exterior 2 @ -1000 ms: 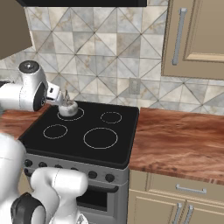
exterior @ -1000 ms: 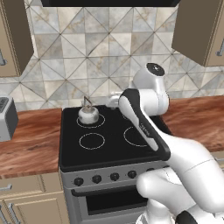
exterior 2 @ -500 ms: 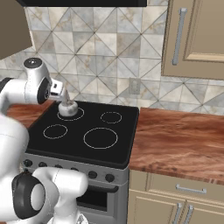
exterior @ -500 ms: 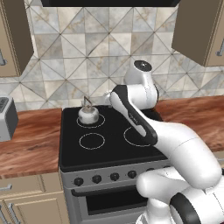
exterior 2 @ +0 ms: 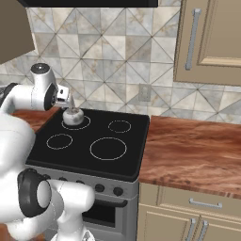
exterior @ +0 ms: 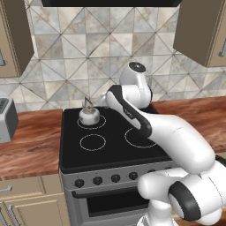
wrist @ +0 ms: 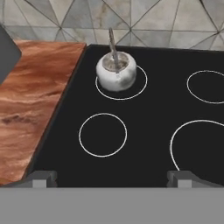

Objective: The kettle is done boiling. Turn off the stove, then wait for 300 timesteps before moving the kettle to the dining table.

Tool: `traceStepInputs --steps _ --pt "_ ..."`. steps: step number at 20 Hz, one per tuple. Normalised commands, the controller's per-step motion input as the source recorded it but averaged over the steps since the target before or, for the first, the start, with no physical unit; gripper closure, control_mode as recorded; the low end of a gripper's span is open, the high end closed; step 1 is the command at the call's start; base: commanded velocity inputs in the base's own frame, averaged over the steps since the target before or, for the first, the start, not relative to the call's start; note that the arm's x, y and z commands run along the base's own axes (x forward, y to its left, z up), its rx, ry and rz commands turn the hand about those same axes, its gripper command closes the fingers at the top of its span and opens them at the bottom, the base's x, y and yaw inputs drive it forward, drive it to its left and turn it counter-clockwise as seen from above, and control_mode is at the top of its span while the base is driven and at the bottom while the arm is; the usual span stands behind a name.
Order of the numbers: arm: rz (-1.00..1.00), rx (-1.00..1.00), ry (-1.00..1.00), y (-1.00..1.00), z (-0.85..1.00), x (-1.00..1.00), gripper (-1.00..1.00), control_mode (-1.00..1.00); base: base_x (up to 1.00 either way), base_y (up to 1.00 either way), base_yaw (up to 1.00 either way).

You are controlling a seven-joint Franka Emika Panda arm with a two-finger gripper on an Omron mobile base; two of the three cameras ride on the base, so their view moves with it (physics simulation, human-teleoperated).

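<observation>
The kettle (exterior: 89,115) (exterior 2: 73,116) (wrist: 116,72), small, squat and silvery with a thin wire handle, sits on the back-left burner of the stove (exterior: 110,143) (exterior 2: 94,141) (wrist: 144,131). My gripper (wrist: 111,178) (exterior 2: 65,100) hovers over the glass top, in front of the kettle and well above it. It is open, its two dark tips wide apart with nothing between them. It touches neither the kettle nor the black front knobs (exterior: 97,179) (exterior 2: 108,189). The dining table is out of view.
A grey toaster (exterior: 6,119) (wrist: 6,52) stands on the wood counter (exterior: 31,143) left of the stove. More wood counter (exterior 2: 197,150) runs to the right. Wall cabinets (exterior 2: 212,40) and a dark hood (exterior: 110,2) hang above, with a tiled wall behind.
The arm has swung its elbow a little left and toward the back wall, and the hand has drifted slightly nearer the kettle. The kettle has not moved and the gripper stays open.
</observation>
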Motion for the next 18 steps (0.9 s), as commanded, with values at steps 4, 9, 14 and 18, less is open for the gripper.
traceStepInputs --steps 4,9,14,18 --pt "0.07 0.0 0.0 0.04 -0.07 0.31 -1.0 -1.0 0.0 0.0 0.0" --pt "0.03 -0.02 0.0 0.02 -0.12 0.34 -1.0 -1.0 0.0 0.0 0.0" --pt "0.01 -0.03 0.0 0.08 -0.14 0.36 -1.0 -1.0 0.0 0.0 0.0" --pt "0.0 -0.03 0.0 0.11 -0.18 0.36 -1.0 -1.0 0.0 0.0 0.0"
